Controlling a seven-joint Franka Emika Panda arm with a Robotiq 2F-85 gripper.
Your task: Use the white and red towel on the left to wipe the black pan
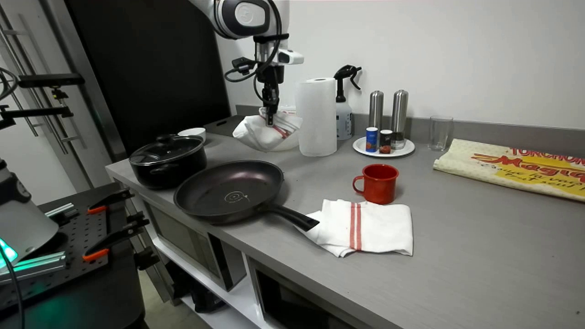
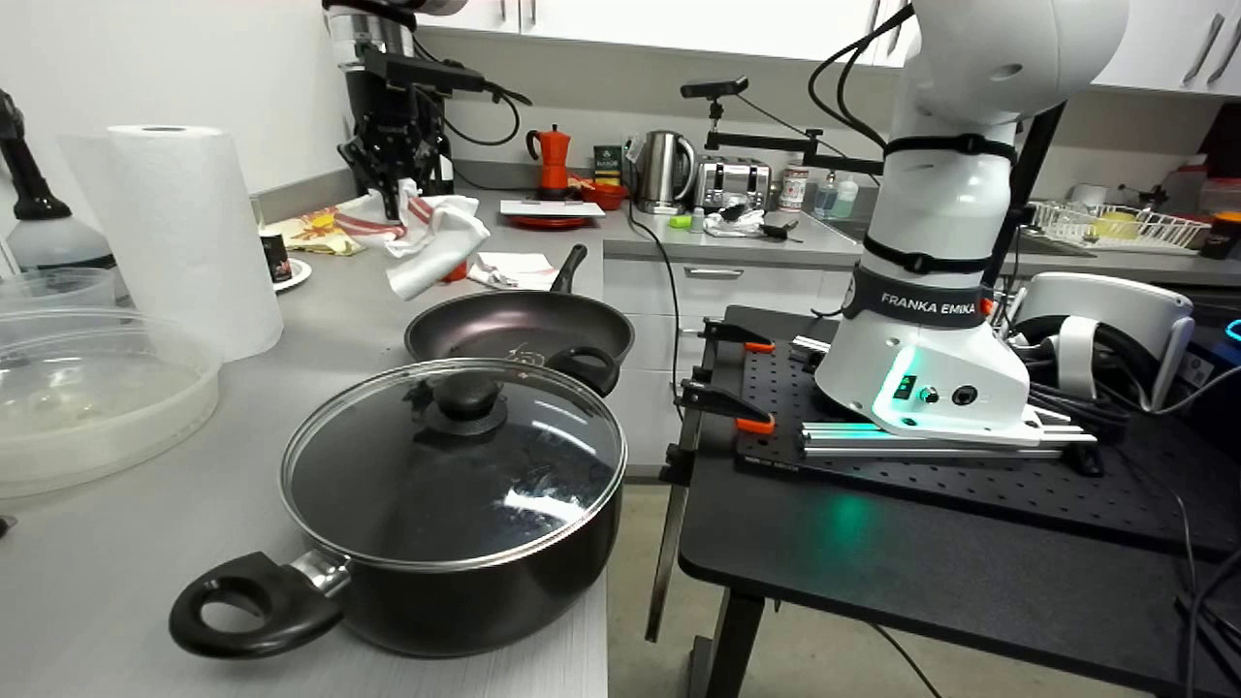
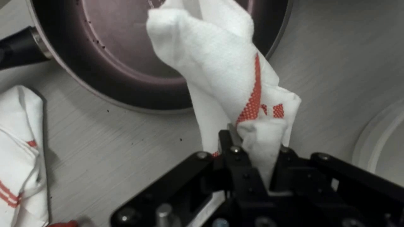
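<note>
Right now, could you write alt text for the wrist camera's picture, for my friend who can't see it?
Black jaws, closed, grip a bunched red-striped white towel, which hides part of a dark pan behind it. A second striped towel lies at the picture's left edge, on a gray counter.

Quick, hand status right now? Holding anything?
Hand: closed, holding the white and red towel, which hangs clear of the black pan.
</note>
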